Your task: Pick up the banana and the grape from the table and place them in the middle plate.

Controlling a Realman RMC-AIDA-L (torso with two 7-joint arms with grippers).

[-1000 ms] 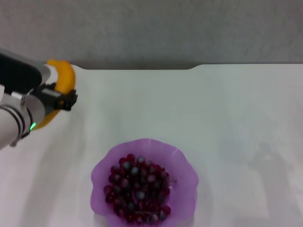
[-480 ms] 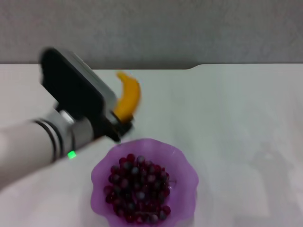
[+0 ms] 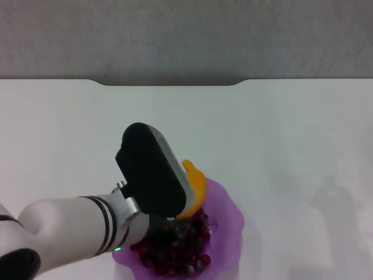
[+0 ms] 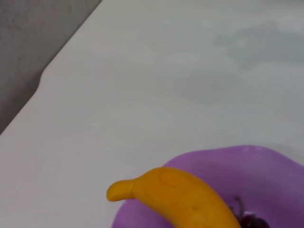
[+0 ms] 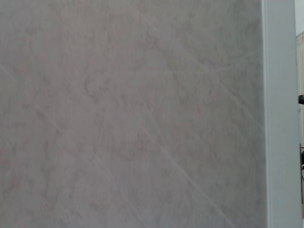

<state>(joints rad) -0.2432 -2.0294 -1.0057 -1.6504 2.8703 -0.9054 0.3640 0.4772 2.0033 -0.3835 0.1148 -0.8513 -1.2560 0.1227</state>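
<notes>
Left arm (image 3: 87, 233) and banana (image 3: 195, 189) block the middle plate (image 3: 230, 221); surrounding table (image 3: 291, 134) lies open.

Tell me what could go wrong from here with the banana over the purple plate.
The banana sits over the plate's scalloped rim, its tip past the edge, so a release here might tip it onto the table. The plate already holds the grapes, and the banana could land on them and roll. The left gripper's fingers are partly hidden.

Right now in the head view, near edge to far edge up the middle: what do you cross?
Grape in the middle plate → banana over the plate's far rim, carried by the left arm → bare table → notched far edge → grey wall.
</notes>
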